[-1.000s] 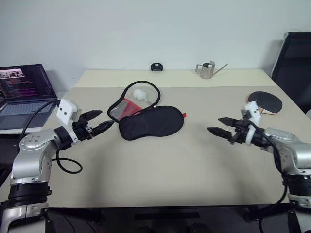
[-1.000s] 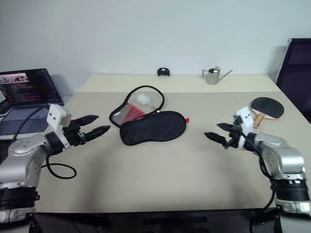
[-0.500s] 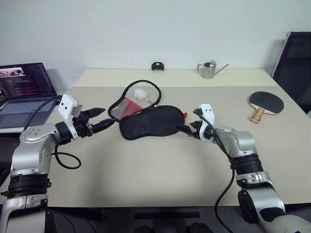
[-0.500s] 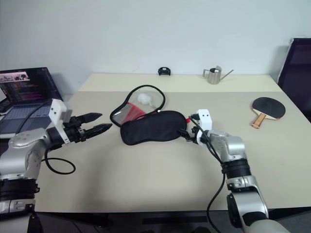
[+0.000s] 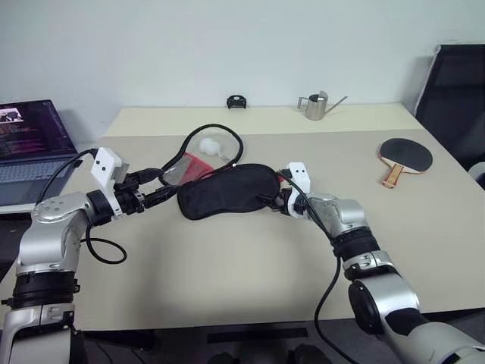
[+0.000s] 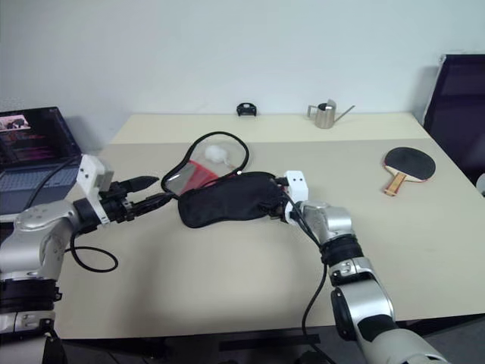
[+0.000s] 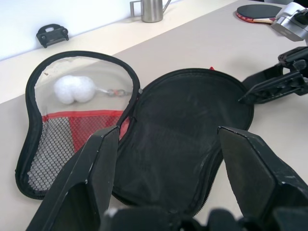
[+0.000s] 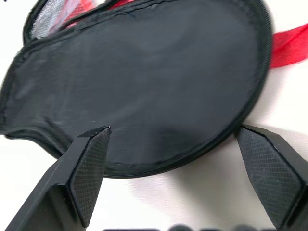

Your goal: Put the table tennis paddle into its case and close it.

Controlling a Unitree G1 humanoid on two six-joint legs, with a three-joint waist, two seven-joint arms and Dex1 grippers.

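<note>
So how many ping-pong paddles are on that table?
1. The paddle lies near the table's right edge, well apart from the open case. Nothing can be seen inside the case except two white balls and a small chain; none looks hidden.

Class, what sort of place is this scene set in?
Probably an office or lab: a beige work table, an open laptop beside it, and a black office chair against a plain wall.
</note>
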